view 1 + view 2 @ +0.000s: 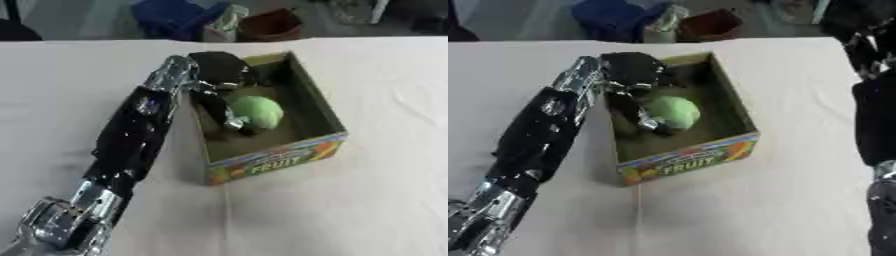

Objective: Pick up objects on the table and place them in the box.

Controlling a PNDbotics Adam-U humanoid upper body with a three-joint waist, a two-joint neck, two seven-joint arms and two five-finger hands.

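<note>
Inside the box (319, 145) — left hand (223, 75), fingers (229, 121) open beside green ball (258, 110).

Cardboard box (710, 150), colourful "FRUIT" front panel, on white table (780, 200). Left hand (636, 87) reaches inside it, fingers open beside a round green object (674, 112). Right arm (877, 110) along the right edge, hand partly seen.

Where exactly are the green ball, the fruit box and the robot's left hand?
green ball (256, 110), left eye view, on its rounded top.
fruit box (278, 161), left eye view, on its printed front wall.
left hand (219, 70), left eye view, on the back of the hand.
</note>
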